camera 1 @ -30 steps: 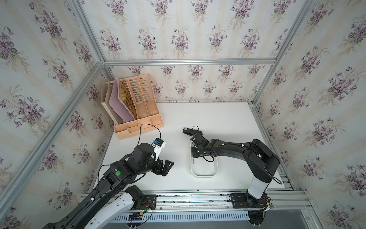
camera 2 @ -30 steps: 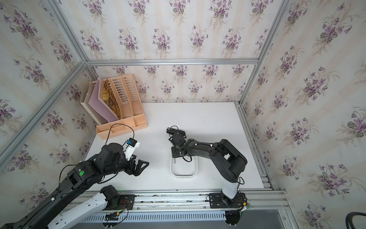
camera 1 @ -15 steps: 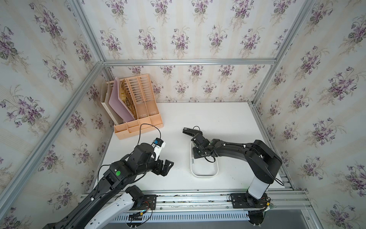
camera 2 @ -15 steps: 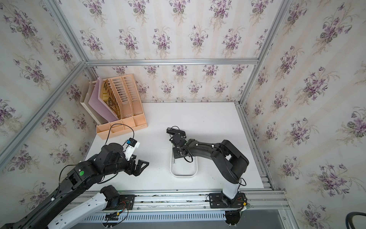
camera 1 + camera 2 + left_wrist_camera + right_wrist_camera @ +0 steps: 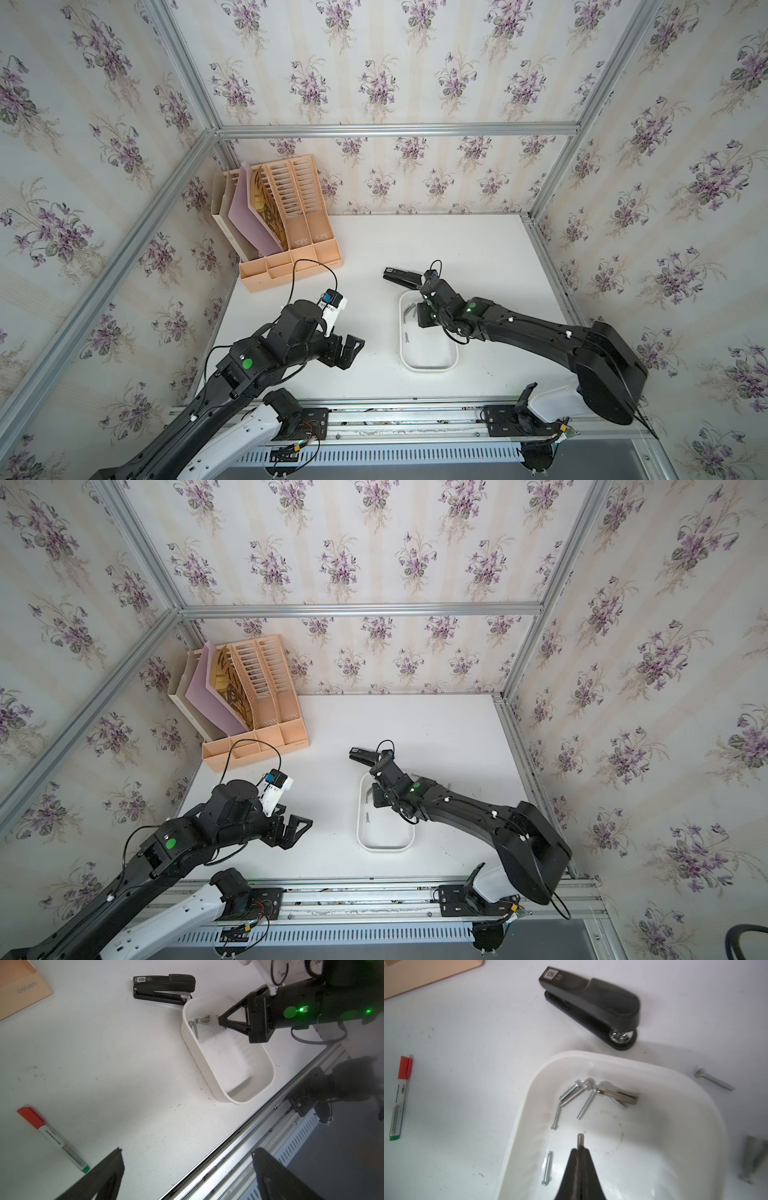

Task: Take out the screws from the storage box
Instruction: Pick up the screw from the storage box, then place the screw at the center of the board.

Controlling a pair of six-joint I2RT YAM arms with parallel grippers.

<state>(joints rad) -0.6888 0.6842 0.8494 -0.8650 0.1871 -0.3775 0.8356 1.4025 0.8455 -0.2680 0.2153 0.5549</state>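
Right pincer (image 5: 579,1150) clamps a screw (image 5: 580,1140) inside the storage box (image 5: 654,1136), stapler (image 5: 591,1003) just beside; left pincer (image 5: 351,351) gapes.

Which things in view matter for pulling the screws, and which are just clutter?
Job:
- screws in the storage box
- right gripper, shut on a held screw
- loose screw lying outside the box

Just lying about:
- stapler
- red-capped marker
- peach file organizer

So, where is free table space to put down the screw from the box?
Free: the table between file organizer and storage box, and beyond the stapler to the back wall. Crowded: beside the box's far end, where loose screws already lie.
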